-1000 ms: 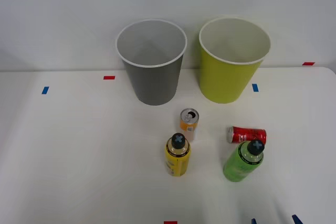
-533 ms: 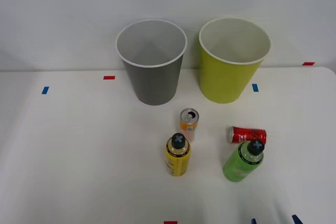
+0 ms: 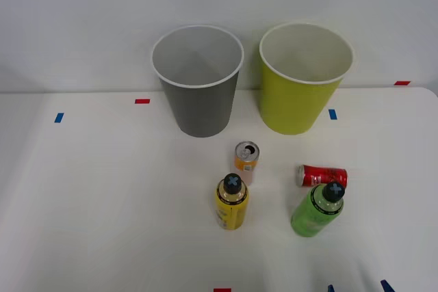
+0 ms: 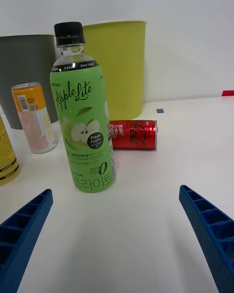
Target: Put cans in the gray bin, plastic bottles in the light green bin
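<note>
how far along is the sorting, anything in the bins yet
Nothing is sorted yet: both the gray bin and light green bin look empty. The right gripper holds nothing, jaws open and facing the green bottle. The yellow bottle, orange can and toppled red can remain on the table.

You see gray bin (image 3: 198,80) and light green bin (image 3: 303,76) upright, side by side at table's far edge. Orange can (image 3: 246,161), yellow bottle (image 3: 231,202), green bottle (image 3: 317,209) upright mid-table; red can (image 3: 321,176) on its side just behind green bottle.
</note>
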Tool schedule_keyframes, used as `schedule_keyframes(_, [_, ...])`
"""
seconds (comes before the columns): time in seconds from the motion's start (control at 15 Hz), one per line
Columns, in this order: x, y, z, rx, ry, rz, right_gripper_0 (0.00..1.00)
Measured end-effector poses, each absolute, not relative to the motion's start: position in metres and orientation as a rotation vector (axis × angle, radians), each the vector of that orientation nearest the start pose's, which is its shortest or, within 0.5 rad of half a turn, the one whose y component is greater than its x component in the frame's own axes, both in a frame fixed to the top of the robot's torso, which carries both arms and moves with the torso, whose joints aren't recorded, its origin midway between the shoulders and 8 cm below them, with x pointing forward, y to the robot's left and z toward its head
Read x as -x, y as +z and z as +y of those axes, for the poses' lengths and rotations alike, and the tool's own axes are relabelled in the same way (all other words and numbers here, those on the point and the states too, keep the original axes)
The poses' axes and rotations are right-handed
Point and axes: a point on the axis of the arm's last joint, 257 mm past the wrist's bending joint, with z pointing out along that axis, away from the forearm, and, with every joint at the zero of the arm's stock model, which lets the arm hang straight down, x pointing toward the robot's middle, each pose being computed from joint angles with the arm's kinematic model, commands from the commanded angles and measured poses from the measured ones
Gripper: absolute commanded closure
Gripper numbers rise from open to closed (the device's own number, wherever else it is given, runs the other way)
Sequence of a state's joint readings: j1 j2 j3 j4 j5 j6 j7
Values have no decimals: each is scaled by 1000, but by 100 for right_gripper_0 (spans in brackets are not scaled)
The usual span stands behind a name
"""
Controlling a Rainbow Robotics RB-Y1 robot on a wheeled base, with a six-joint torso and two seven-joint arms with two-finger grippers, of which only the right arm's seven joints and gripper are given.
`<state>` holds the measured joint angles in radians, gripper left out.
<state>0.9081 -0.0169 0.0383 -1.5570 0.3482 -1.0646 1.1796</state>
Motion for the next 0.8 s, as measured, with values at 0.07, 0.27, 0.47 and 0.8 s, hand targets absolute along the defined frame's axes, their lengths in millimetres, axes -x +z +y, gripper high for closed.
schedule_keyframes(0.07, [-201,-303,-231,18,121,1436,11])
schedule_keyframes(0.27, [-201,-303,-231,18,121,1436,10])
schedule_keyframes(0.47, [-201,-303,-231,18,121,1436,10])
schedule_keyframes(0.8, [-201,-303,-231,18,121,1436,11])
